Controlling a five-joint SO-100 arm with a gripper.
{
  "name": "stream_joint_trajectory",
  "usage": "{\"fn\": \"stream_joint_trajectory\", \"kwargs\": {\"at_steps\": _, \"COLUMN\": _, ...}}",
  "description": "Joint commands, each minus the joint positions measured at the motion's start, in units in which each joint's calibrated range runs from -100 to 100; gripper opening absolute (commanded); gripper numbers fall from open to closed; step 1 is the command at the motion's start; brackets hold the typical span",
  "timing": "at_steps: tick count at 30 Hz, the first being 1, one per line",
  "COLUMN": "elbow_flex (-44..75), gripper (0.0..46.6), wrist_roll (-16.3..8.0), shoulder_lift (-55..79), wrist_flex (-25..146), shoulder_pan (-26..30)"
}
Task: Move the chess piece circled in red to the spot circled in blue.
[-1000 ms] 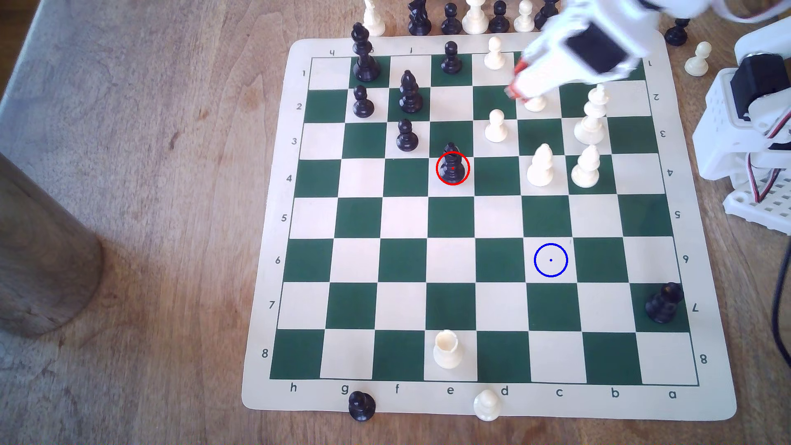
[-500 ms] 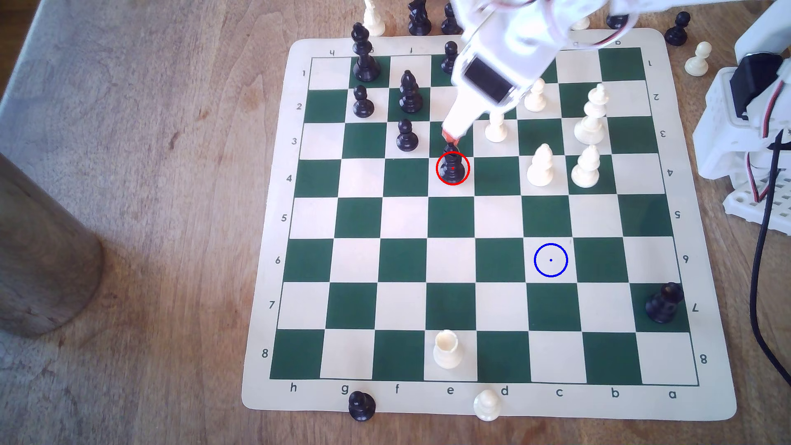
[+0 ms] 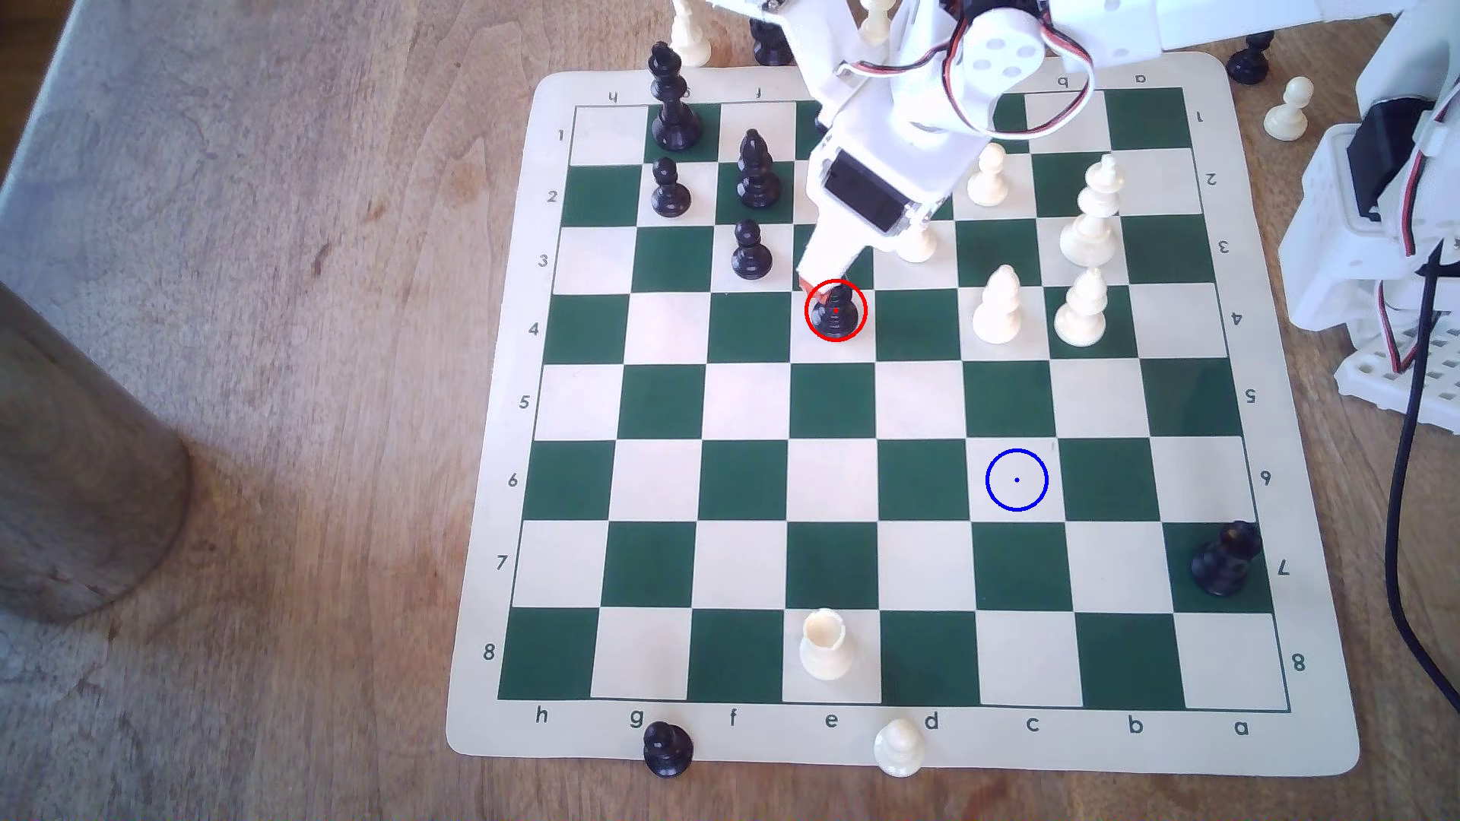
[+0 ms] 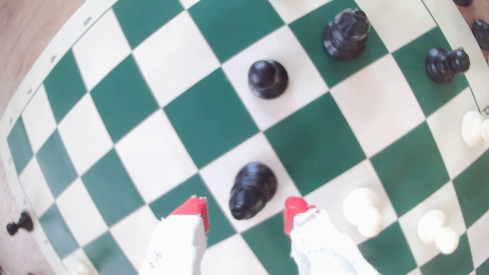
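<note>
The chess piece circled in red [image 3: 837, 317] is a black bishop-like piece standing upright on cream square e4; the wrist view looks down on it [image 4: 252, 187]. My gripper [image 3: 818, 289] hangs just above and behind its head. In the wrist view my gripper [image 4: 245, 212] is open, its two red-tipped fingers [image 4: 194, 210] standing on either side of the piece's pointed head with gaps between. The spot circled in blue [image 3: 1017, 480] is bare cream square c6, two files toward the exterior view's right and two rows nearer the front.
A black pawn [image 3: 750, 251] stands diagonally beside the piece, and a white pawn [image 3: 916, 241] sits partly under the arm. White pieces [image 3: 999, 308] cluster at the exterior view's right. A white rook [image 3: 825, 646] and a black rook [image 3: 1224, 559] stand near the front. The arm's base [image 3: 1375, 237] is at the right edge.
The arm swung from the board's back right toward the exterior view's left and came down; its red tips went from above the white pawns to the bishop's head.
</note>
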State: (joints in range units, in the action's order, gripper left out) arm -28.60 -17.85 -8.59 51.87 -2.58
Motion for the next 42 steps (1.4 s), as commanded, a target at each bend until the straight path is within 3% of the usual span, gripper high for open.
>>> {"fn": "stream_joint_trajectory", "kwargs": {"at_steps": 1, "elbow_flex": 6.12, "gripper": 15.6, "wrist_roll": -0.63, "shoulder_lift": -0.07, "wrist_flex": -1.09, "shoulder_pan": 0.43}}
{"fn": "stream_joint_trajectory", "kwargs": {"at_steps": 37, "elbow_flex": 4.58, "gripper": 11.9, "wrist_roll": -0.15, "shoulder_lift": 6.64, "wrist_flex": -4.37, "shoulder_pan": 0.9}}
{"fn": "stream_joint_trajectory", "kwargs": {"at_steps": 39, "elbow_flex": 4.58, "gripper": 8.7, "wrist_roll": -0.05, "shoulder_lift": 6.55, "wrist_flex": -4.37, "shoulder_pan": 0.82}}
{"fn": "stream_joint_trajectory", "kwargs": {"at_steps": 41, "elbow_flex": 4.58, "gripper": 0.2, "wrist_roll": 0.34, "shoulder_lift": 6.38, "wrist_flex": -4.04, "shoulder_pan": 0.9}}
{"fn": "stream_joint_trajectory", "kwargs": {"at_steps": 42, "elbow_flex": 4.58, "gripper": 0.2, "wrist_roll": 1.17, "shoulder_lift": 6.3, "wrist_flex": -3.06, "shoulder_pan": 1.06}}
